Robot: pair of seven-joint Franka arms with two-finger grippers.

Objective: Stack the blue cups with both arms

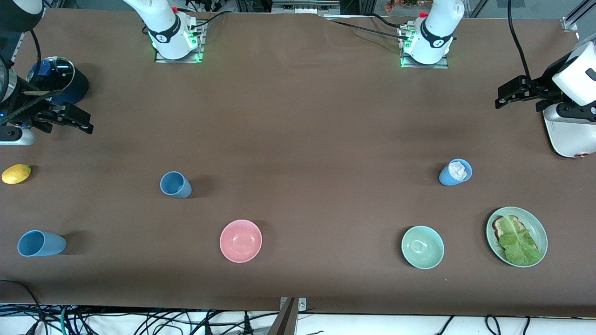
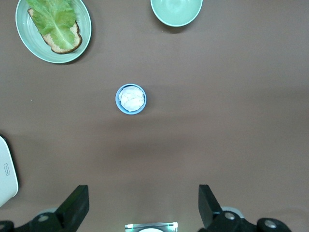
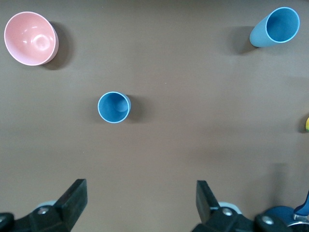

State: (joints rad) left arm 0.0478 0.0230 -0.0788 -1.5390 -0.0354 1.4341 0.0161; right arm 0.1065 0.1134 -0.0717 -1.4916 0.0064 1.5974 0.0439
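Note:
Three light-blue cups stand upright on the brown table. One cup is toward the right arm's end and shows in the right wrist view. A second cup stands nearer the front camera at that end, also in the right wrist view. The third cup, with crumpled white stuff inside, is toward the left arm's end and shows in the left wrist view. My right gripper is open and empty over bare table beside the pot. My left gripper is open and empty over bare table.
A pink bowl, a green bowl and a green plate with toast and lettuce stand near the front edge. A lemon and a dark-blue lidded pot are at the right arm's end. A white appliance is at the left arm's end.

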